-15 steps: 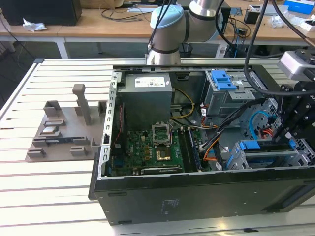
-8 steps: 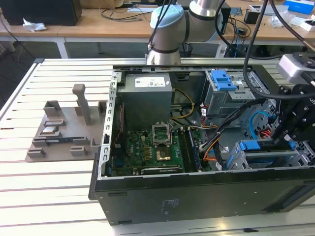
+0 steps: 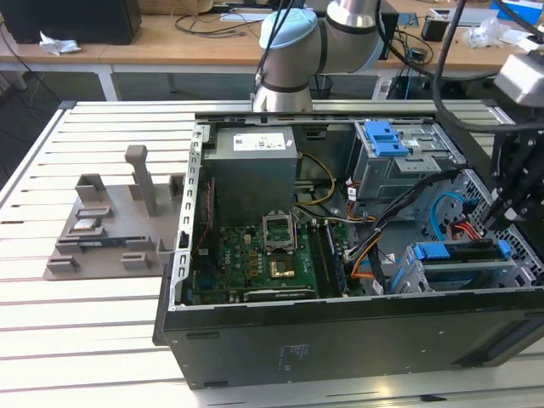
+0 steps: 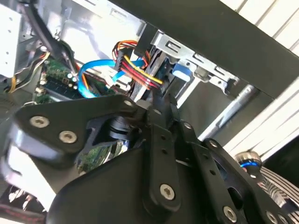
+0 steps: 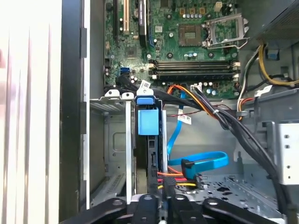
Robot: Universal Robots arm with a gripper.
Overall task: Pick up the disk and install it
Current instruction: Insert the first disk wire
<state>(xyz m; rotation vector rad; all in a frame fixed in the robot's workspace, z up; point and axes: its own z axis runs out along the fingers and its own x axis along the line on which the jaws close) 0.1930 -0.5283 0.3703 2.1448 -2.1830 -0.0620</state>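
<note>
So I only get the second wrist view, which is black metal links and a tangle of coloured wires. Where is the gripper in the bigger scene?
Observer: In the exterior view the gripper hangs over the open computer case, at the end on that view's right.
Operator: Is the disk near it?
Observer: Yes. What looks like the disk, with blue rails, sits in a drive cage just below the gripper.
Operator: Anything outside the case?
Observer: A grey fixture stands on the slatted table, on the exterior view's left.
</note>
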